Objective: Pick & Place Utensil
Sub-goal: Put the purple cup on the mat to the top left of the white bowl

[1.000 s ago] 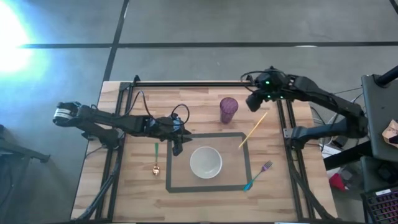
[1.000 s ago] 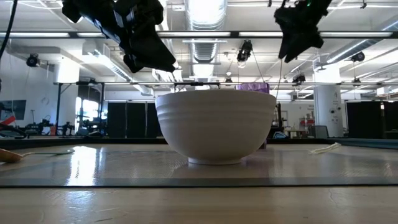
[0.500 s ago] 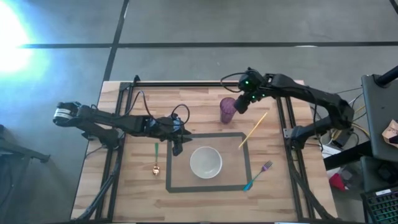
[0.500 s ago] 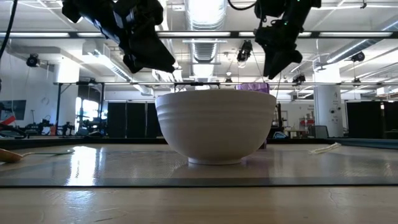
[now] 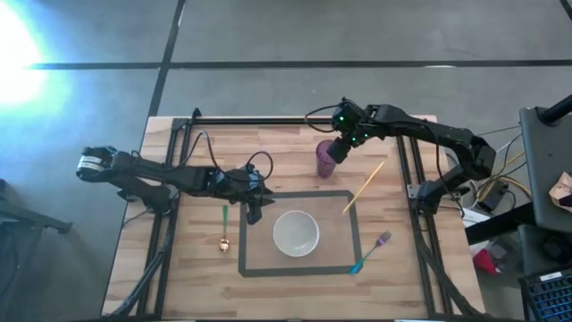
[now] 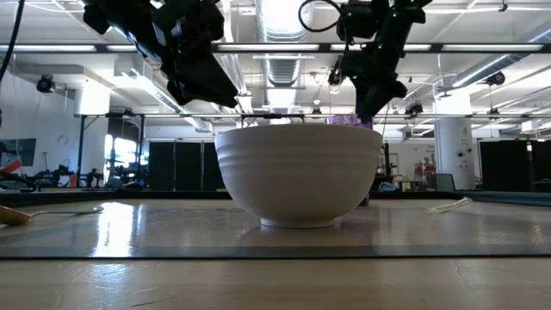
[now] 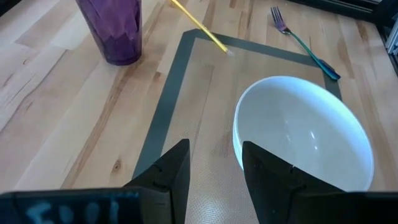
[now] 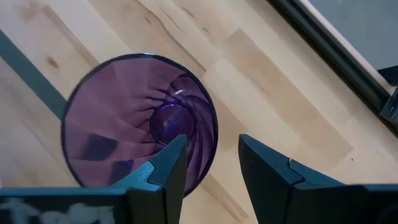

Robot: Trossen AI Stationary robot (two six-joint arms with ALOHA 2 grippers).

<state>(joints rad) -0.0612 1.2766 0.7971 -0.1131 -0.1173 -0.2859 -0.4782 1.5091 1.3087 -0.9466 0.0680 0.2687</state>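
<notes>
We see the right gripper (image 5: 340,148) open, empty, over the cup (image 5: 326,159); the chopstick (image 5: 364,187) lies apart; left gripper (image 5: 255,213) open.

In the low view, we find the purple cup (image 6: 351,121) almost wholly hidden behind the white bowl (image 6: 299,175), only its rim showing. The spoon (image 6: 12,214) is cut by that picture's edge. In the right wrist view, the cup's lower rim lies behind the fingers (image 8: 166,167). In the left wrist view, the bowl (image 7: 303,132) is partly covered by the fingers (image 7: 268,168).
</notes>
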